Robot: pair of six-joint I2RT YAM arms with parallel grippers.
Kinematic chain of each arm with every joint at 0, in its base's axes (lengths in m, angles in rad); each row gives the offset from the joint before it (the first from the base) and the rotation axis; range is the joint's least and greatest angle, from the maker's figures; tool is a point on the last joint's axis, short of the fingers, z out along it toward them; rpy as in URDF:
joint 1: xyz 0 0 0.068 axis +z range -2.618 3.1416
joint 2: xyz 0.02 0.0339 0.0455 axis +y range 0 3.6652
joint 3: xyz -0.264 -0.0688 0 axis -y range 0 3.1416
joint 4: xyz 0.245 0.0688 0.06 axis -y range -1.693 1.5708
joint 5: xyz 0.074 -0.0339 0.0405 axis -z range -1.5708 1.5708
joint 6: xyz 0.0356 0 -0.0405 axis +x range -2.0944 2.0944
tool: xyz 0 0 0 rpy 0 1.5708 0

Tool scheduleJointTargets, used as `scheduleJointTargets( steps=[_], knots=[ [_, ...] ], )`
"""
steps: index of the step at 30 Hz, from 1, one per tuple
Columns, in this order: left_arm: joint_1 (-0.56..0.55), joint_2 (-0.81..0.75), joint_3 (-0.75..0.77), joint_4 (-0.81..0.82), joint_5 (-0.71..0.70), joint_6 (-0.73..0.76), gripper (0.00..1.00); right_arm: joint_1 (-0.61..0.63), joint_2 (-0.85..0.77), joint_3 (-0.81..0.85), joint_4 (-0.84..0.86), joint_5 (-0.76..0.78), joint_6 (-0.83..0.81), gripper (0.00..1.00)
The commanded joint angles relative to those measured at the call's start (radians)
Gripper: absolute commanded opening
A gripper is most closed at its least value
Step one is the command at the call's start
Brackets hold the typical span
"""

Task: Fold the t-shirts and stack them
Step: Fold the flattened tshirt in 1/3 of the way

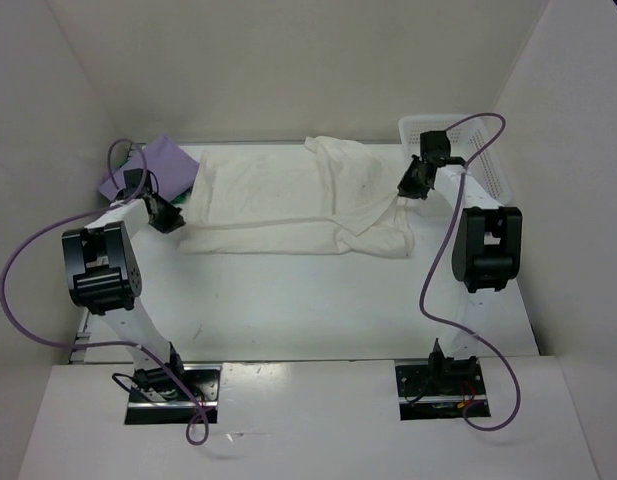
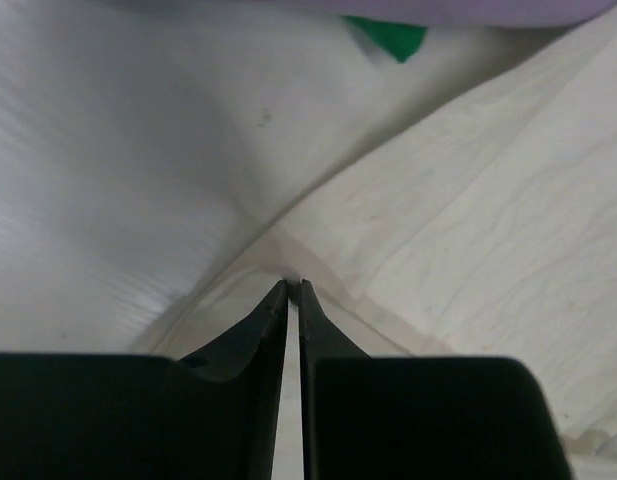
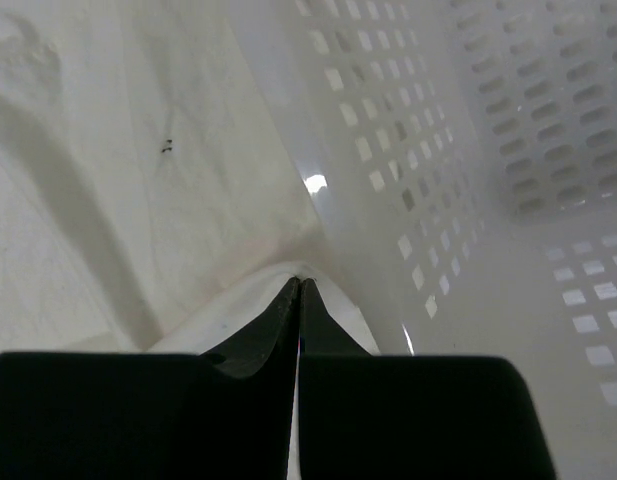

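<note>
We see the white t-shirt (image 1: 278,205) spread flat across the far half of the pale table (image 1: 288,300). It is a soft, roughly rectangular sheet with shallow creases and a rumpled, doubled-over section along its right side. The cloth is matte and carries a few small dark specks.

The left gripper (image 1: 168,216) sits at the shirt's left edge. In its wrist view the two black wedge-shaped fingers (image 2: 248,340) come together with only a hairline slit between them. Folds of white cloth converge on their tips, so we read them as pinched on the hem.

The right gripper (image 1: 412,186) is at the shirt's right edge, where the fabric is drawn up into a small peak. Its fingers are likewise pressed together on a fold of the white cloth.

Just beside it stands the white plastic mesh basket (image 1: 475,150), glossy, its walls pierced by rows of small rectangular holes.

At the far left corner lies the light purple t-shirt (image 1: 153,160), smooth and flat. A sliver of the bright green t-shirt (image 2: 388,35) shows at its edge, near the white shirt.
</note>
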Motion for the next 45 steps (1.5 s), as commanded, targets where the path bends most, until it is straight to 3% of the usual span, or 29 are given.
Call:
scheduleJointTargets(
  steps=[1,5,6,9,10,12,15,16,17,19,23,26,28,29,32,36,38,45],
  knots=[
    [-0.032,0.019,0.057,0.073,0.003,-0.008,0.15,-0.002,0.026,0.091,0.043,0.063,-0.020,0.00],
    [-0.032,-0.017,0.037,0.120,0.004,-0.008,0.36,0.007,0.025,0.082,0.043,0.084,-0.020,0.04],
    [-0.032,-0.017,0.037,0.121,0.004,0.017,0.34,0.007,0.025,0.082,0.043,0.084,-0.020,0.05],
    [-0.032,-0.043,0.057,0.101,-0.017,0.051,0.47,0.016,-0.020,0.072,0.043,0.084,-0.020,0.23],
    [-0.032,-0.060,0.057,0.084,-0.017,0.051,0.54,0.016,-0.040,0.057,0.043,0.084,-0.020,0.36],
    [-0.032,-0.146,0.004,0.073,-0.031,0.064,0.60,0.026,-0.119,0.026,0.052,0.084,-0.020,0.43],
    [-0.032,-0.301,-0.166,0.085,-0.019,0.055,0.56,0.036,-0.246,-0.053,0.052,0.104,-0.020,0.47],
    [-0.021,-0.351,-0.205,0.085,0.001,0.042,0.53,0.036,-0.279,-0.084,0.061,0.104,-0.020,0.43],
    [-0.007,-0.370,-0.243,0.067,0.019,0.026,0.45,0.036,-0.343,-0.149,0.062,0.088,-0.011,0.23],
    [0.028,-0.395,-0.344,0.036,0.085,-0.004,0.39,0.036,-0.412,-0.269,0.071,0.049,0.003,0.00],
    [0.039,-0.409,-0.452,0.076,0.144,-0.065,0.40,0.099,-0.573,-0.446,0.089,0.017,0.046,0.00],
    [0.039,-0.349,-0.461,0.131,0.167,-0.102,0.52,0.099,-0.670,-0.563,0.098,0.003,0.097,0.12],
    [0.039,-0.301,-0.448,0.142,0.167,-0.114,0.52,0.087,-0.681,-0.613,0.098,-0.008,0.132,0.18],
    [0.039,-0.262,-0.439,0.142,0.176,-0.114,0.52,0.075,-0.692,-0.635,0.109,-0.044,0.147,0.28],
    [0.039,-0.241,-0.467,0.186,0.155,-0.162,0.52,0.065,-0.701,-0.728,0.169,-0.045,0.216,0.40],
    [0.039,-0.234,-0.486,0.280,0.145,-0.223,0.54,0.030,-0.692,-0.831,0.236,-0.013,0.293,0.45],
    [0.039,-0.194,-0.463,0.291,0.133,-0.234,0.50,0.030,-0.692,-0.849,0.279,0.037,0.305,0.48],
    [0.039,-0.125,-0.412,0.291,0.118,-0.197,0.18,0.015,-0.571,-0.850,0.380,0.153,0.359,0.48]
  ],
)
